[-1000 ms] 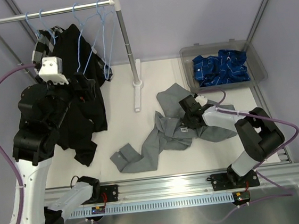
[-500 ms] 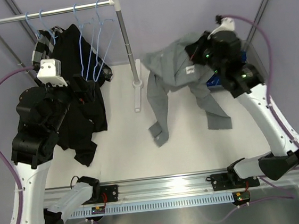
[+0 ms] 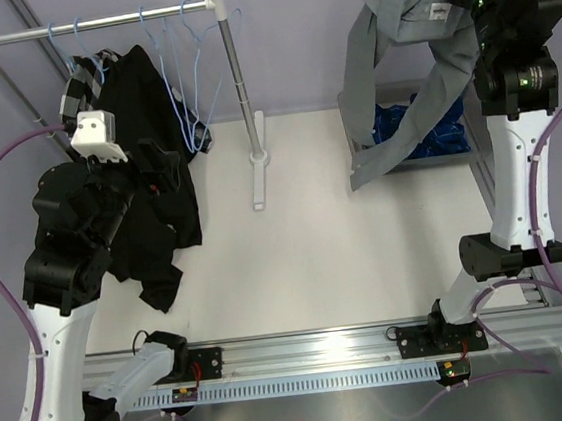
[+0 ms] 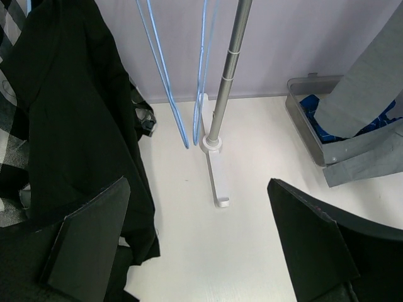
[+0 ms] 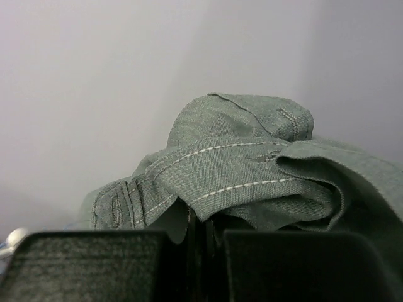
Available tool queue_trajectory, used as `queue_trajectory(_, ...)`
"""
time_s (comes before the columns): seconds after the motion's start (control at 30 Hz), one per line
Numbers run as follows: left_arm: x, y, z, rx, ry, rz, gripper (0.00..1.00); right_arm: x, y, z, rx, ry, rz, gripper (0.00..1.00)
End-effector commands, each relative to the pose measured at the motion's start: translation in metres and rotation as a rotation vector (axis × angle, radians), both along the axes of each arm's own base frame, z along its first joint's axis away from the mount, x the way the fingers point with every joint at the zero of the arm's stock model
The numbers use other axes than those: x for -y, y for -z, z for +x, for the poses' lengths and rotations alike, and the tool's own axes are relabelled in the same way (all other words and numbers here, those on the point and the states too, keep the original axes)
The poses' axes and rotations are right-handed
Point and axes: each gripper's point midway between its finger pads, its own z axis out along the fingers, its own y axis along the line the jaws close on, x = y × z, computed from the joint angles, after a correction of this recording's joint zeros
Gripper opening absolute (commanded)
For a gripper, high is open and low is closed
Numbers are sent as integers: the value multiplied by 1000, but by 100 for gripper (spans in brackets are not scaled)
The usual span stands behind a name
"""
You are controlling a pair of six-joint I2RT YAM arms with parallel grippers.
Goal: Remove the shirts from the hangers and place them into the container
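Grey shirt (image 3: 393, 13) with small unreadable white label (image 3: 438, 13), clamped in right pincer (image 5: 204, 234), left pincer (image 4: 198, 189) spread wide

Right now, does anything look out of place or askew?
The grey shirt dangles from the shut right gripper, and one sleeve end appears to hang outside the container rim rather than over it. Nothing else stands out.

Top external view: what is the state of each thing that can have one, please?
grey shirt: lifted, hanging over the container
blue plaid shirt: lying in the container
black shirt: hanging from the rail
checked shirt: hanging beside the black shirt
hangers: some bare, on the rail
left jaws: wide open, empty
right jaws: shut on the grey shirt
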Motion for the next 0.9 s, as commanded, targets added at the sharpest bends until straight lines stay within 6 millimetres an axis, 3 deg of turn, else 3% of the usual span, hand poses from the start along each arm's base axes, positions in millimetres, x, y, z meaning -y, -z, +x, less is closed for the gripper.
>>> queue_trajectory(0.0,5,0,2,3,18,-13,98,34,-20,19,112,47,-26,0)
queue_trajectory(0.03,4,1,2,2,17,-13,98,56,-19,23,116,80,-20,0)
queue_trajectory(0.17,5,8,3,-14,16,-11,98,86,-3,49,105,94,-21,0)
queue_trajectory(0.27,5,12,4,-23,19,-10,98,97,9,64,103,94,-51,0)
queue_trajectory(0.33,7,17,5,-35,22,-9,98,94,14,70,95,59,-65,0)
queue_trajectory(0.43,8,20,6,-46,26,-12,97,86,42,85,24,-1,-86,0)
queue_trajectory(0.53,10,24,6,-56,33,-13,97,83,98,100,-83,-41,-63,0)
queue_trajectory(0.57,10,26,7,-60,32,-12,97,84,133,107,-155,-48,-46,0)
queue_trajectory(0.63,10,27,7,-62,32,-12,97,82,173,116,-242,-70,-28,0)
queue_trajectory(0.67,10,28,7,-64,32,-13,97,77,213,122,-331,-103,-13,0)
queue_trajectory(0.73,10,29,7,-68,34,-12,97,65,255,127,-428,-133,-26,0)
queue_trajectory(0.77,11,31,8,-71,35,-11,97,58,295,130,-527,-156,-20,0)
queue_trajectory(0.83,12,33,8,-78,39,-12,97,34,329,133,-617,-207,-39,0)
queue_trajectory(0.87,12,33,8,-78,41,-12,97,28,363,134,-708,-219,-25,0)
